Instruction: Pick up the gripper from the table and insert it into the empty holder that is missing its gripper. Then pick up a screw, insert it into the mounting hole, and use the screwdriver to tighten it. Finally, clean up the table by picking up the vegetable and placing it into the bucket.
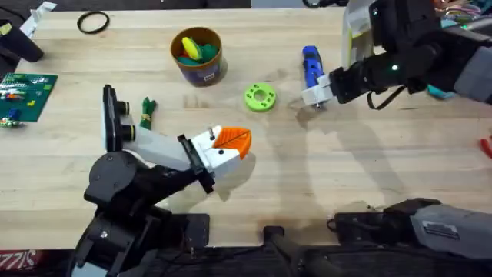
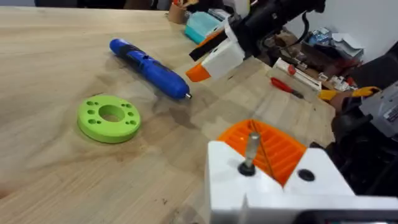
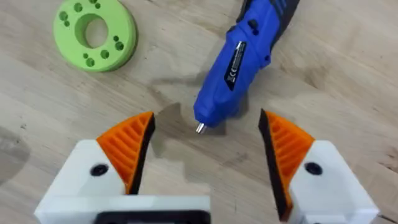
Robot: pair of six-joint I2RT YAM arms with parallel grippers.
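1. The table [image 1: 323,169] is pale glued wooden planks.
2. On it lie the blue screwdriver [image 1: 310,65], a lime-green ring [image 1: 260,97] just beside, the bucket [image 1: 198,55], the vegetable [image 1: 147,112], a black loop [image 1: 93,23] and a green circuit board [image 1: 24,96].

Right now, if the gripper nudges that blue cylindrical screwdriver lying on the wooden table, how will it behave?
The blue cylindrical screwdriver lies on its side, so a sideways nudge would probably roll it. Its hard-looking plastic body likely stays stiff, perhaps slippery. The open right gripper straddles its tip, so closing across the handle seems safer than pushing.
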